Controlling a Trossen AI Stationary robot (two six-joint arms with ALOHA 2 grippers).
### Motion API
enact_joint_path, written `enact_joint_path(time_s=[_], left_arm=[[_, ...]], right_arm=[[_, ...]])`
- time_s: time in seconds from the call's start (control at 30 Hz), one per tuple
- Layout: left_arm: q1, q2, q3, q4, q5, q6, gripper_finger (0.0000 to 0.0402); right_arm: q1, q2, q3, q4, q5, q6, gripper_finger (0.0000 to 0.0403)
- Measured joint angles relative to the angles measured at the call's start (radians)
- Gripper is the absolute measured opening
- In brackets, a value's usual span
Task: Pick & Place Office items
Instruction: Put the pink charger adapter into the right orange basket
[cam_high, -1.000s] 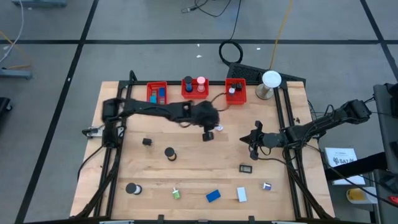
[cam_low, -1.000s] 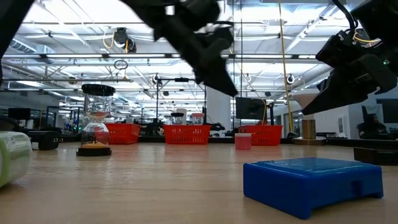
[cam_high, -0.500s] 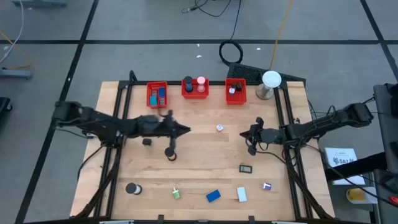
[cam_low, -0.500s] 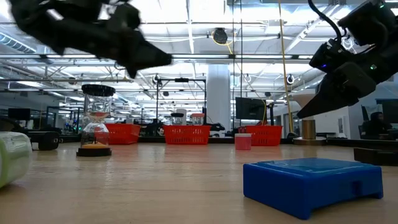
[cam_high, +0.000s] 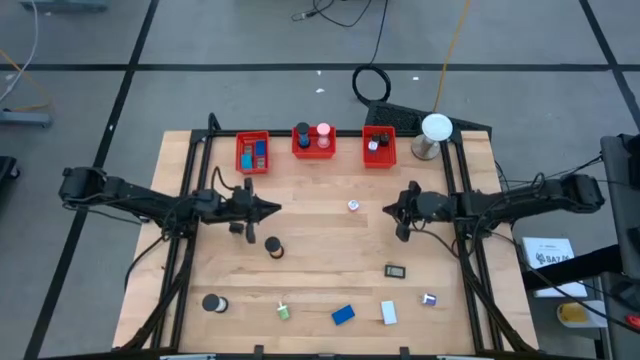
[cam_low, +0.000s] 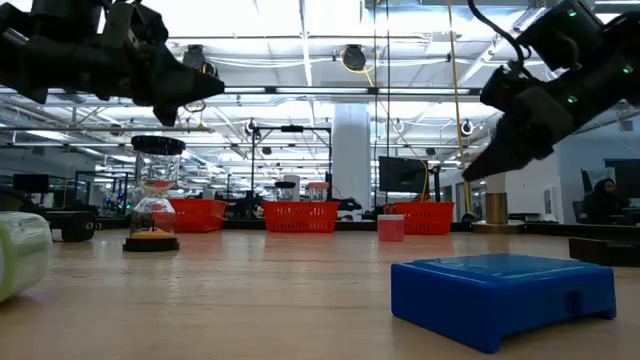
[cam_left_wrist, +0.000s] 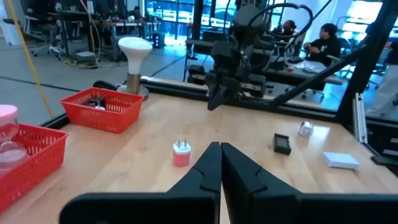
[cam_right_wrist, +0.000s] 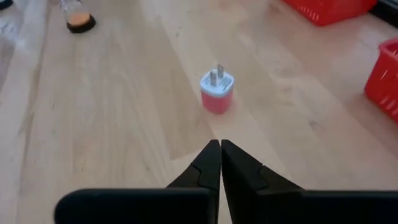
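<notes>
The pink charger plug (cam_right_wrist: 217, 92) stands upright, prongs up, alone on the worktop (cam_high: 320, 255) at about 12 o'clock from the middle, between the two arms. The right gripper (cam_high: 402, 212) points at it from 3 o'clock with jaws pressed together, holding nothing; going in like that could knock it over. The left gripper (cam_high: 268, 209) at 9 o'clock has its jaws likewise closed and empty.

I note three bins (cam_high: 253, 152) in a row along the counter's (cam_high: 320, 265) far edge, the lamp (cam_high: 435, 135) to their right. The plug adapter (cam_high: 353, 206) stands mid-counter, between the left pincer (cam_high: 272, 209) and right pincer (cam_high: 392, 211). The hourglass (cam_high: 272, 246) stands near the left pincer. Remaining items lie along the near edge.
</notes>
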Motion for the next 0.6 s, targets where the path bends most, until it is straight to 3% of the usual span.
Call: enact_joint_path(time_s=[0.27,0.6], left_arm=[[0.0,0.002,0.002,-0.001,0.0,0.009,0.0033],[0.0,0.002,0.002,0.0,0.0,0.008,0.0037]], right_arm=[[-0.079,0.085,0.109,-0.066,-0.062,-0.06,0.0082],[-0.121,0.403,0.399,-0.276,-0.066,-0.049,0.0218]])
